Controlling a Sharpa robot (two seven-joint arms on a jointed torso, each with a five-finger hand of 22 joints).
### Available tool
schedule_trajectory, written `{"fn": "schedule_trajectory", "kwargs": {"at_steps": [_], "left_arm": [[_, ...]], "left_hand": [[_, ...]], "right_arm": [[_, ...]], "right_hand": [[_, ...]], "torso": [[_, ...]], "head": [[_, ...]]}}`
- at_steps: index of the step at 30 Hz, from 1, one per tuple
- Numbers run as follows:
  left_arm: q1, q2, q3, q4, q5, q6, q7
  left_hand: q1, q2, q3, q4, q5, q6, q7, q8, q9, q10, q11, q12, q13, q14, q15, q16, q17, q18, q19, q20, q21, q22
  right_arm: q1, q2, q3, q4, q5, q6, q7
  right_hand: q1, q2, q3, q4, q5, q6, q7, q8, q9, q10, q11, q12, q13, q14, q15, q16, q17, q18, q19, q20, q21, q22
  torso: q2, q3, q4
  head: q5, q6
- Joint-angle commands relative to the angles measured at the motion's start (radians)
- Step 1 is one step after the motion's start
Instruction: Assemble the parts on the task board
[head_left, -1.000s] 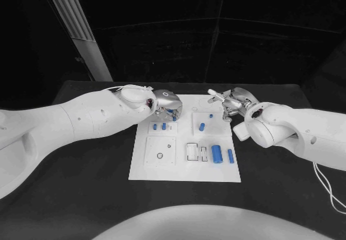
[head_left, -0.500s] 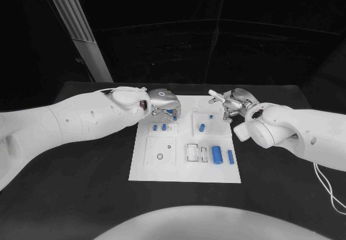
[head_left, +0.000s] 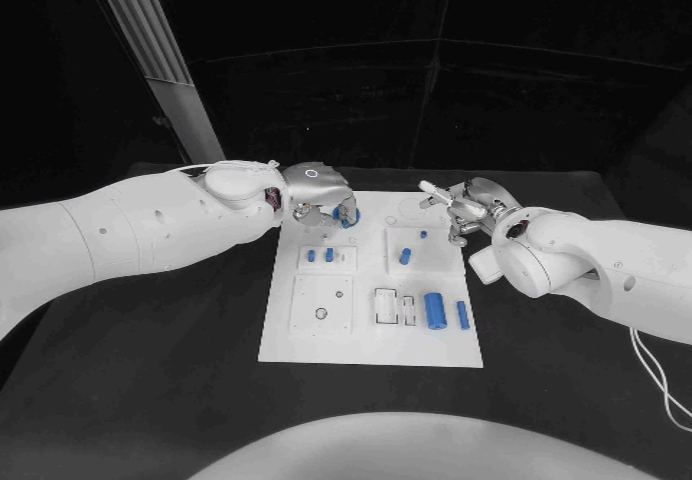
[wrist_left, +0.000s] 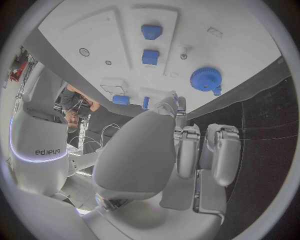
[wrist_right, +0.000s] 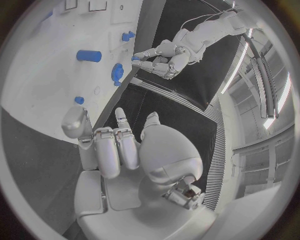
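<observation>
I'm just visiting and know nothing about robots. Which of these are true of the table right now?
1. A round blue toothed part lies at the far edge of the white task board. True.
2. The right hand holds a blue cylinder. False: it holds nothing; the two blue cylinders lie on the board's near right part.
3. The board lies on a black table. True.
4. The left hand is at the board's near edge. False: it is at the far left corner, beside the toothed part.
</observation>
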Motion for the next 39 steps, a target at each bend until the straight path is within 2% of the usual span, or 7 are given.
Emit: {"fn": "schedule_trajectory", "kwargs": {"at_steps": [1,14,24,39], "left_arm": [[0.004,-0.011,0.0,0.007,0.011,0.012,-0.008],[0.003,-0.043,0.0,-0.002,0.011,0.076,-0.035],[-0.006,-0.039,0.0,-0.022,0.011,0.104,-0.044],[-0.018,-0.029,0.0,-0.043,0.011,0.135,-0.048]], "left_hand": [[-0.008,0.001,0.0,0.003,0.0,0.012,0.007,0.005,0.002,0.005,-0.001,-0.004,-0.001,0.104,0.002,0.003,0.263,-0.007,0.103,-0.002,0.004,0.263],[-0.007,-0.001,0.004,0.002,0.0,0.007,0.008,0.001,0.0,0.003,-0.001,-0.01,-0.001,0.104,0.002,0.003,0.263,-0.007,0.103,-0.002,0.004,0.263],[-0.001,-0.004,0.01,-0.001,0.0,0.003,0.008,-0.004,-0.002,0.001,-0.001,-0.017,-0.001,0.104,0.002,0.003,0.263,-0.007,0.103,-0.002,0.004,0.263],[0.0,-0.005,0.011,-0.001,0.0,0.002,0.009,-0.005,-0.002,0.0,-0.001,-0.019,-0.001,0.104,0.002,0.003,0.263,-0.007,0.103,-0.002,0.004,0.263]], "right_arm": [[0.001,0.0,0.0,0.002,0.001,0.007,0.002],[0.001,-0.003,0.0,0.003,0.001,0.006,0.003],[0.001,-0.002,0.0,0.003,0.001,0.008,0.004],[0.001,-0.004,0.0,0.005,0.001,0.008,0.003]], "right_hand": [[0.013,0.0,-0.007,0.0,0.006,-0.005,-0.003,0.005,0.0,0.058,-0.007,0.003,0.215,0.05,-0.008,0.004,0.195,0.002,0.007,-0.003,0.0,0.11],[0.013,0.0,-0.007,0.0,0.006,-0.005,-0.003,0.005,0.0,0.058,-0.007,0.003,0.215,0.05,-0.008,0.004,0.195,0.002,0.007,-0.003,0.0,0.11],[0.013,0.0,-0.007,0.0,0.006,-0.005,-0.003,0.005,0.0,0.058,-0.007,0.003,0.215,0.05,-0.008,0.004,0.195,0.002,0.007,-0.003,0.0,0.11],[0.013,0.0,-0.007,0.0,0.006,-0.005,-0.003,0.005,0.0,0.058,-0.007,0.003,0.215,0.05,-0.008,0.004,0.195,0.002,0.007,-0.003,0.0,0.11]], "torso": [[0.0,0.0003,-0.0005],[0.001,-0.0008,0.0002],[0.0,-0.0004,-0.0012],[0.001,-0.0006,-0.0015]], "head": [[0.003,-0.001],[0.004,-0.001],[0.01,-0.002],[0.006,-0.008]]}}
